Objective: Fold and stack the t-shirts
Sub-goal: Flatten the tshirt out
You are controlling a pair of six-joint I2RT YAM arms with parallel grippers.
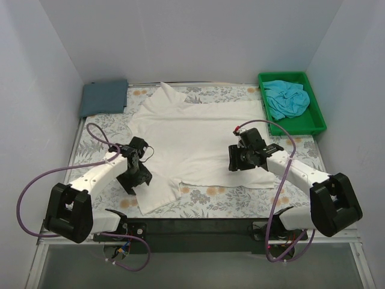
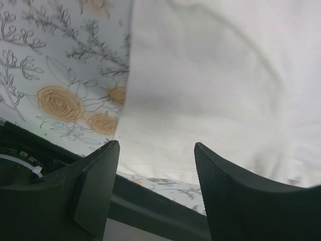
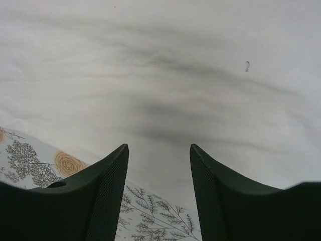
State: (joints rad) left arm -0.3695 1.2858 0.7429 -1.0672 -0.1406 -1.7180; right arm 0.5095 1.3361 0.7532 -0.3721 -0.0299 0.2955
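Beyond — turquoise shirt (image 1: 286, 99) in green bin (image 1: 299, 123)

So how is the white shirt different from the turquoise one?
The white shirt lies spread out on the floral table cover; the turquoise shirt is bunched in a crumpled heap. The white shirt is out in the middle of the table; the turquoise shirt sits inside the green bin at the far right. Neither is folded yet.
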